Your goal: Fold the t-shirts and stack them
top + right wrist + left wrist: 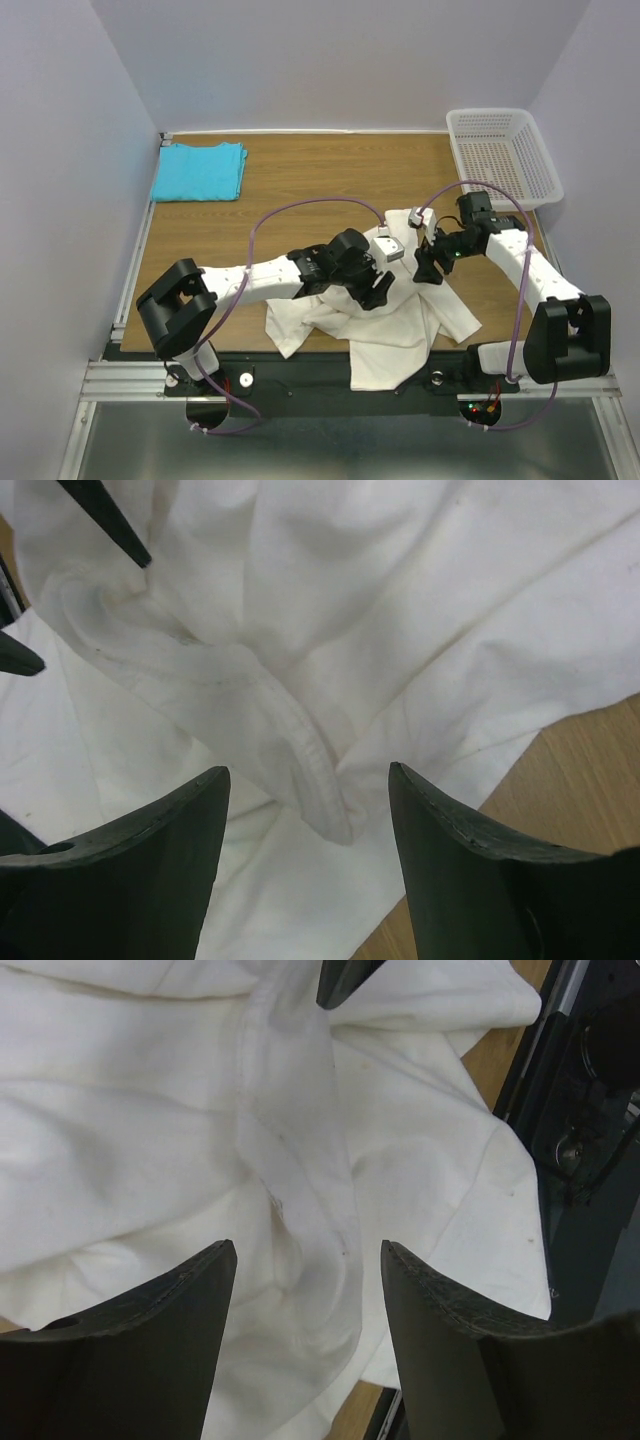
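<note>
1. The large crumpled cream-white cotton t-shirt point(400, 335) lies at the brown wooden table's point(300, 215) six o'clock edge, partly overhanging it.
2. The left gripper point(378, 291) hovers over the shirt's middle, jaws spread wide, gripping nothing.
3. The right gripper point(428, 268), at the shirt's one o'clock, is equally wide and empty.
4. The folded turquoise blue t-shirt point(200, 172) lies at eleven o'clock.
5. The white plastic mesh basket point(505, 155) sits at one o'clock.

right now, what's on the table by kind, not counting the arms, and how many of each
t-shirts: 2 (cream-white t-shirt, turquoise t-shirt)
mesh basket: 1
total: 3
</note>
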You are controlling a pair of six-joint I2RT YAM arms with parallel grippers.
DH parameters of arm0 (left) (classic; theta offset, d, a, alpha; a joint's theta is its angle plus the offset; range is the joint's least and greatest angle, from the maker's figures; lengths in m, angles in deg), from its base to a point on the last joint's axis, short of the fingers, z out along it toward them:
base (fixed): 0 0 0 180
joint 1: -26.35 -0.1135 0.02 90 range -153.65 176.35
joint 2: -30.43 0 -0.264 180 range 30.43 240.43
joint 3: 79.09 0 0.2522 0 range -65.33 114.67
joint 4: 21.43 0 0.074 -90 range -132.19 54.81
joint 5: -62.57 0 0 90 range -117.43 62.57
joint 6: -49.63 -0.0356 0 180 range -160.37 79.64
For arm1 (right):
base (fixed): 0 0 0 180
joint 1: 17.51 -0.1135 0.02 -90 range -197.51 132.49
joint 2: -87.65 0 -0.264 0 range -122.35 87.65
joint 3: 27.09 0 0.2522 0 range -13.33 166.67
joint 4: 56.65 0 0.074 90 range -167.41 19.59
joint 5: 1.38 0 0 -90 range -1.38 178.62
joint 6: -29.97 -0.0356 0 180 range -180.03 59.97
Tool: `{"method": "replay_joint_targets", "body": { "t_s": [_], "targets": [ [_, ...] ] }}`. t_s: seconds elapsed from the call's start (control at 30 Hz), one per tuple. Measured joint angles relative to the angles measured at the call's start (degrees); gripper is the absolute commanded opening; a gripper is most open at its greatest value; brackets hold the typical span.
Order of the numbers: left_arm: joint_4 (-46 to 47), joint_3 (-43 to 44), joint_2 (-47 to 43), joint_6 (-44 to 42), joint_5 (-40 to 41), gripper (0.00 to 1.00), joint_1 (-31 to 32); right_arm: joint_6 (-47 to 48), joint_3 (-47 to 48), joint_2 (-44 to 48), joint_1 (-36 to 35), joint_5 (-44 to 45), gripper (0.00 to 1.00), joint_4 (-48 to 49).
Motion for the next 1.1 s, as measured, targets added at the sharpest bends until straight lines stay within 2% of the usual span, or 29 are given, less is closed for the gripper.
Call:
{"method": "replay_joint_targets", "body": {
  "t_s": [0.13, 0.2, 0.33, 0.5, 0.53, 0.6, 0.67, 0.7, 0.73, 0.8, 0.9, 1.0, 1.1],
  "targets": [
    [0.4, 0.3, 1.4, -0.9, -0.2, 0.71, 0.0, 1.3, 0.0, -0.8, 0.1, -4.3, 0.71, -0.1],
    [0.3, 0.3, 1.5, -1.0, -0.2, 0.71, 0.0, 2.8, 1.1, -4.0, 0.1, -6.0, 0.7, -1.3],
    [1.3, -1.6, 1.2, -1.0, -0.4, 0.71, 0.0, 5.7, 3.7, -11.6, -0.2, -6.8, 0.7, -2.6],
    [0.8, -4.6, 1.2, -0.7, -0.3, 0.71, 0.3, 7.3, 4.3, -14.8, -0.2, -6.5, 0.64, -3.3],
    [0.5, -4.8, 1.2, -0.7, -0.3, 0.68, 0.5, 7.5, 4.3, -14.8, -0.2, -6.5, 0.63, -3.4],
    [0.3, -4.8, 1.2, -0.6, -0.3, 0.54, 0.8, 7.8, 4.2, -14.8, -0.5, -6.5, 0.52, -3.7],
    [0.2, -4.8, 1.2, -0.6, -0.1, 0.31, 1.1, 8.0, 4.2, -14.8, -0.9, -6.2, 0.37, -3.9],
    [0.1, -4.8, 1.2, -0.5, 0.0, 0.21, 1.1, 8.1, 4.2, -14.8, -1.2, -6.1, 0.23, -4.1],
    [0.0, -4.8, 1.3, -0.6, 0.4, 0.04, 1.2, 8.3, 4.2, -14.8, -1.4, -6.1, 0.17, -4.3],
    [-0.6, -4.7, 1.3, -0.3, 1.6, 0.0, 1.4, 8.1, 4.2, -14.8, -1.7, -6.0, 0.01, -4.6],
    [-2.3, -3.4, 1.3, -0.5, 5.0, 0.0, 1.4, 7.3, 5.0, -14.8, -1.7, -5.5, 0.01, -5.7],
    [-4.7, 0.3, 1.3, -1.0, 9.4, 0.0, 0.7, 4.8, 9.9, -14.8, -1.7, -3.7, 0.01, -7.0],
    [-6.1, 5.6, 1.3, -2.1, 14.0, 0.0, -1.7, 0.3, 20.9, -14.7, -1.4, -1.1, 0.0, -6.9]
  ]
}}
